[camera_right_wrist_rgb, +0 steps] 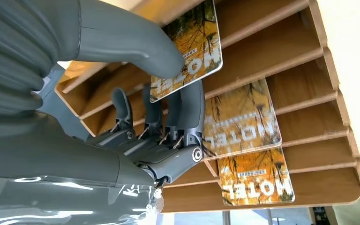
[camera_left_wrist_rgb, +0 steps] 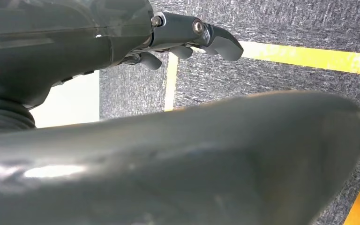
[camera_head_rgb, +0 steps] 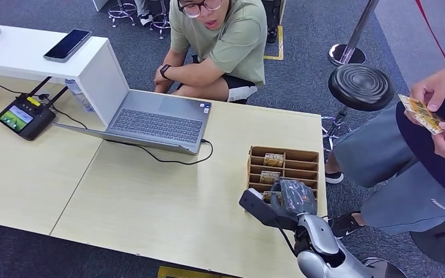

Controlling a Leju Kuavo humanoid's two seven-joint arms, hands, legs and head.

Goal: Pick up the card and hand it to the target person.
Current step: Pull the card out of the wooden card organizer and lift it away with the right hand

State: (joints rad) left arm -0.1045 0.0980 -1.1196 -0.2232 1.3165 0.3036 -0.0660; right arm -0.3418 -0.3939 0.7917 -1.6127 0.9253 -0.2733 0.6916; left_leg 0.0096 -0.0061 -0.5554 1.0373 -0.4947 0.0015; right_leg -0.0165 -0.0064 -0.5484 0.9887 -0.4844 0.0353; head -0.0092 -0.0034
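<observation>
Pinching the nearest card [camera_right_wrist_rgb: 187,51] in the wooden rack [camera_right_wrist_rgb: 281,51], the right hand [camera_right_wrist_rgb: 136,117] has its thumb on the printed face and its darker fingers [camera_right_wrist_rgb: 192,110] behind it, the card standing in the slot closest to the robot. Two more cards [camera_right_wrist_rgb: 241,119] stand in the slots beyond. From the head view the rack [camera_head_rgb: 310,156] sits on the pale table [camera_head_rgb: 150,202] near its right edge, with the right hand [camera_head_rgb: 292,197] over its near end. A laptop [camera_head_rgb: 156,121] lies open farther back, a seated person [camera_head_rgb: 220,40] behind it. Another person [camera_head_rgb: 417,150] at the right holds cards in both hands. The left hand [camera_left_wrist_rgb: 187,35] hangs over carpet, fingers curled in, holding nothing.
</observation>
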